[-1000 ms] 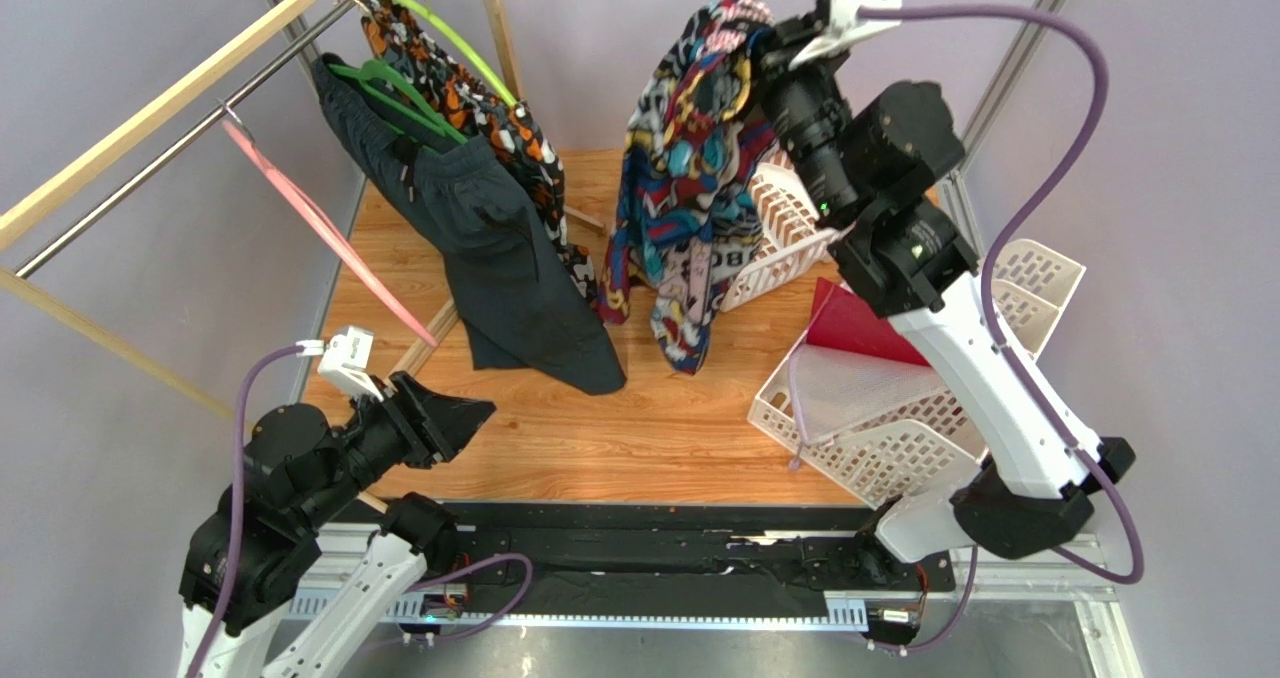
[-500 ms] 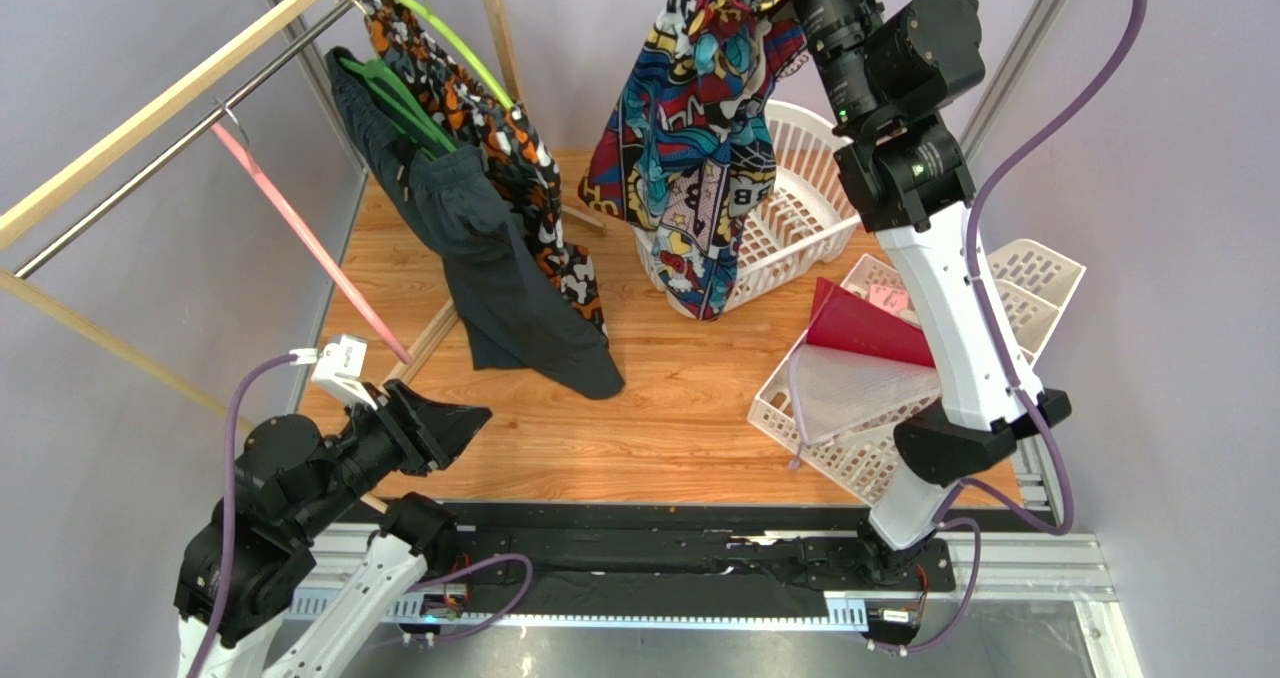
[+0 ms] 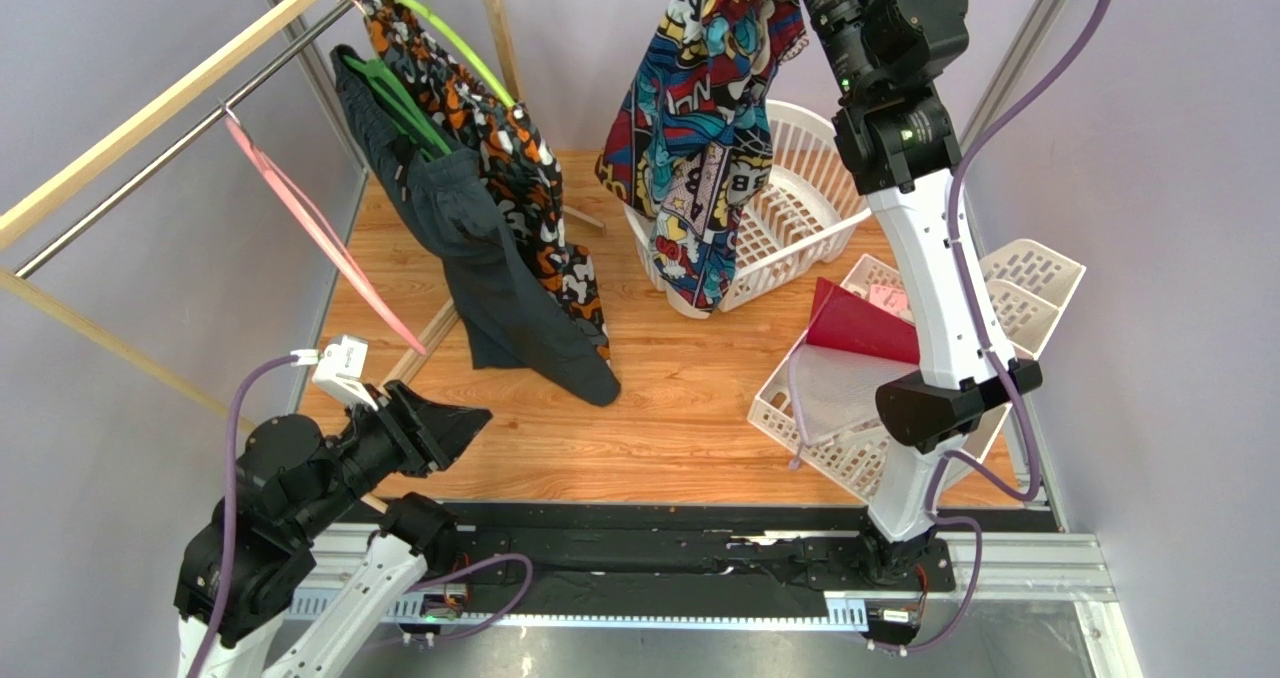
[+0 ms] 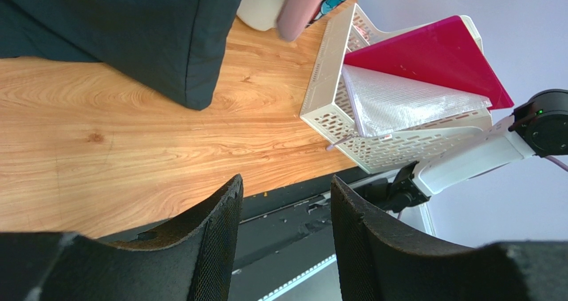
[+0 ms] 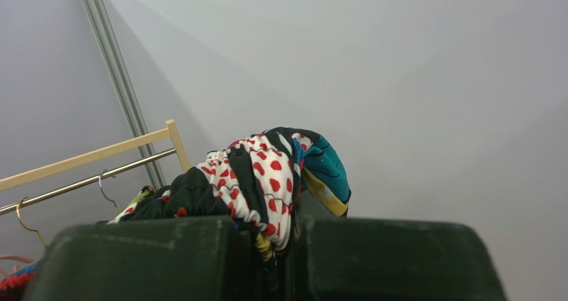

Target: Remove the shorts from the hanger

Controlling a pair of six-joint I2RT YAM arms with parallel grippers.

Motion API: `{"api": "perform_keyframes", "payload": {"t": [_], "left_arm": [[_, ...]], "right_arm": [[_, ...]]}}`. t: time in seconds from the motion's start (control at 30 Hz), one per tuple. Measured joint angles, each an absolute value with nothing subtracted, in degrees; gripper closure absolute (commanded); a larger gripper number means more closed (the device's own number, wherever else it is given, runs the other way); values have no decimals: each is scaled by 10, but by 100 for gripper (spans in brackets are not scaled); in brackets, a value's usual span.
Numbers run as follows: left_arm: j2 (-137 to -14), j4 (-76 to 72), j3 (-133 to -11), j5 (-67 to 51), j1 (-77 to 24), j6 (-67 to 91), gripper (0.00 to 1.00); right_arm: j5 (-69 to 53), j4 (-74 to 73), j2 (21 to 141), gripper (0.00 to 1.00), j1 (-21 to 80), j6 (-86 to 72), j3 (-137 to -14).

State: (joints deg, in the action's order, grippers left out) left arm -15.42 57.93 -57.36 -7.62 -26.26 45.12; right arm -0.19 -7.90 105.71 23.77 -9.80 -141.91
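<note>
Right gripper (image 5: 285, 240): jaws clamped tight on a bunched fold of the shorts (image 3: 703, 116). It is raised high above the round white basket (image 3: 824, 198).
Shorts: dangle full length from that grip, lower hem touching or just in front of the basket's left rim, clear of the hanger (image 3: 308, 221).
Hanger: bare, hooked on the metal rail (image 3: 166, 150), well left of the basket.
Left gripper (image 4: 287, 204): fingers parted, holding nothing, low and well apart from the basket on its near-left side.
</note>
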Motion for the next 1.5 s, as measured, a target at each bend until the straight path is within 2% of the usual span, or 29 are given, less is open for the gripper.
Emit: {"api": "perform_keyframes", "payload": {"t": [0.33,0.6,0.77,0.97,1.5], "left_arm": [[-154,581,-575,-76,-263,460,44],[-154,586,-578,-76,-263,463,44],[-152,591,-587,-76,-263,464,44],[-145,592,-587,-79,-263,473,44],[-164,624,-630,-66,-263,451,43]], "right_arm": [[-31,-49,1057,100,200,-112,-1432],[-57,-77,1056,100,179,-147,-1390],[-51,-150,1054,100,181,-153,-1324],[-38,-241,1057,100,181,-152,-1300],[-65,-279,1005,100,199,-178,-1020]]}}
